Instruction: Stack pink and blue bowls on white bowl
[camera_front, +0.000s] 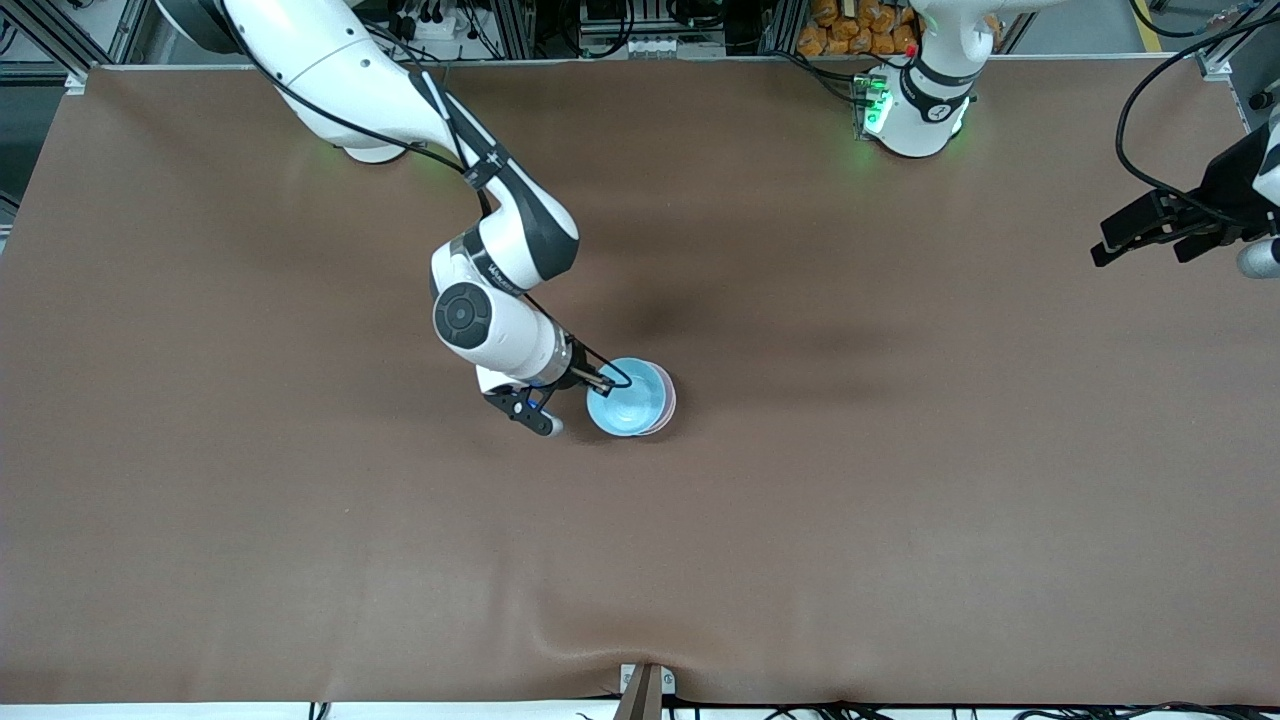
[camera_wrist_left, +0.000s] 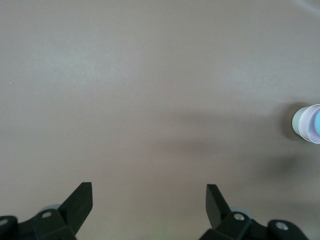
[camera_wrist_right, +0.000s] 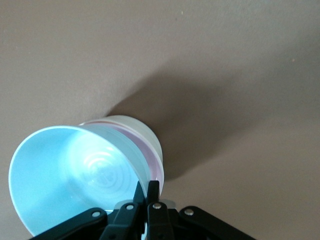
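Right gripper (camera_front: 600, 381) pinches blue bowl (camera_front: 625, 398) rim atop stacked bowls.

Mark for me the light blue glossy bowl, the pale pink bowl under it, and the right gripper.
Light blue glossy bowl (camera_front: 622, 408): front view, inner floor.
Pale pink bowl (camera_front: 669, 398): front view, rim edge showing beside the blue bowl.
Right gripper (camera_wrist_right: 148, 191): right wrist view, fingertips pinching the blue bowl's rim.

A light sky blue bowl (camera_front: 628, 400) with faint rings inside is seen on top, a thin pale pink rim (camera_wrist_right: 150, 157) is shown under it, a white bowl (camera_wrist_right: 145, 132) is at the bottom, and the table (camera_front: 900, 500) is covered in plain brown
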